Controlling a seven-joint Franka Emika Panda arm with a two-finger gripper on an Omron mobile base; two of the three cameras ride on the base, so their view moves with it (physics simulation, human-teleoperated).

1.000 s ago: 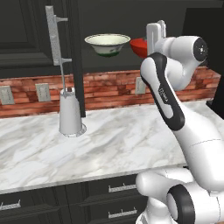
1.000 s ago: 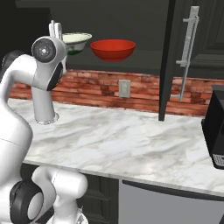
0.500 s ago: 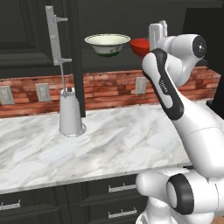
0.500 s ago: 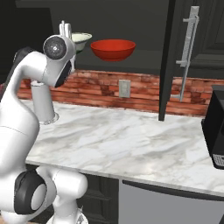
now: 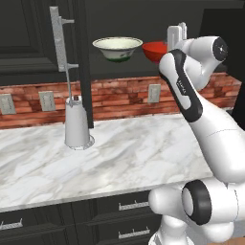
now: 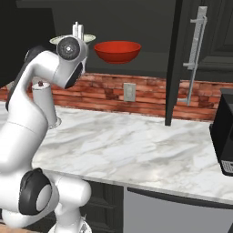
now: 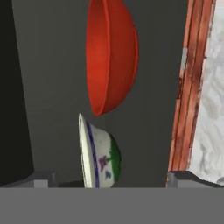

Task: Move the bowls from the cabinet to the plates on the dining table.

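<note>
Since both bowls on the open cabinet (image 6: pixel 200 27) shelf look like stiff, glossy, breakable ware, I judge the thin rim the place to pinch. The cream bowl (image 7: pixel 98 159) lies nearest my gripper (image 7: pixel 111 178), the red bowl (image 7: pixel 111 57) beyond. My jaws are spread wide, holding and touching nothing.

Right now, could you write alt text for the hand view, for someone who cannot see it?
Rolled sideways, the view faces two bowls in a dark cabinet: a red bowl and, beside it, a cream bowl with green and blue markings. The hand is open and holds nothing; brick wall and marble counter run along one edge.
</note>
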